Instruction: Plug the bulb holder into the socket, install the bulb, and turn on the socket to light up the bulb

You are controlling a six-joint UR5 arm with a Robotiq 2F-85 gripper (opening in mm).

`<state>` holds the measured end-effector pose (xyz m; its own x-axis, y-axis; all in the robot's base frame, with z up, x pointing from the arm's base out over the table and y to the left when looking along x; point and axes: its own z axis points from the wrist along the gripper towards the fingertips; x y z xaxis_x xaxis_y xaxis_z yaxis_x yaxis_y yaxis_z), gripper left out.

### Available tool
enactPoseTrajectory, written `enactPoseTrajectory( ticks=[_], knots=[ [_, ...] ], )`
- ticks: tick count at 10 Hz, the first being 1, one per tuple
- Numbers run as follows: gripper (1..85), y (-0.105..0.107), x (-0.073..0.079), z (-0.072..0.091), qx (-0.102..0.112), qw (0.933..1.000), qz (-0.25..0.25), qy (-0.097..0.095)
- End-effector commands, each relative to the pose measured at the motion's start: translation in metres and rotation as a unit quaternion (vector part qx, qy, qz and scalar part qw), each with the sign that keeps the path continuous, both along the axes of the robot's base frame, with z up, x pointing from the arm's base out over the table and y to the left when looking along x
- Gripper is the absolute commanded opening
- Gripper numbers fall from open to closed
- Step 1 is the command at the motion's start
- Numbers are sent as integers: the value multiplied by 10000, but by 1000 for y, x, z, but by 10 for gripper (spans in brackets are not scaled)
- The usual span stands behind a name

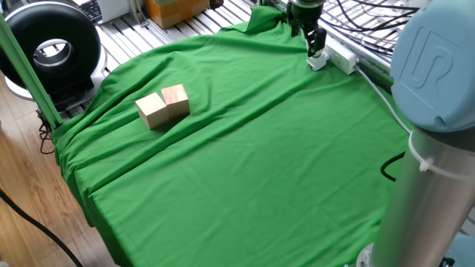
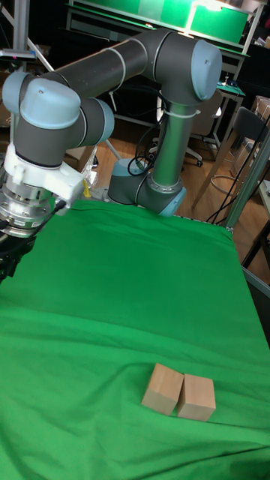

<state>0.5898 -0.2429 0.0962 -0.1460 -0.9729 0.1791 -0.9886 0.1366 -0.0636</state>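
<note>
- Where the green cloth reaches the far edge of the desk, the claw hangs point-down over the near end of the socket, a long white strip lying along the cloth's back corner.
- A small white piece sits at that end of the socket directly under the claw's tips; whether it is the bulb holder or the bulb is too small to tell.
- How wide the claw stands, and whether it grips that white piece, cannot be told in the fixed view; in the tall fixed view the claw is cut off at the left edge.
- A white cable runs from the socket down the right side of the cloth.
- Two wooden blocks sit touching side by side on the cloth, well apart from the socket.
</note>
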Motion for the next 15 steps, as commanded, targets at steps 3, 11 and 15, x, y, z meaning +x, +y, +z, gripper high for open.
enactPoseTrajectory(
  ticks=[3,11,15],
  knots=[
    [723,-29,6,4,-361,9854,1648,244],
    [687,-33,-18,-2,122,9621,2573,899],
    [653,-43,-9,0,9,9522,2945,808]
  ],
)
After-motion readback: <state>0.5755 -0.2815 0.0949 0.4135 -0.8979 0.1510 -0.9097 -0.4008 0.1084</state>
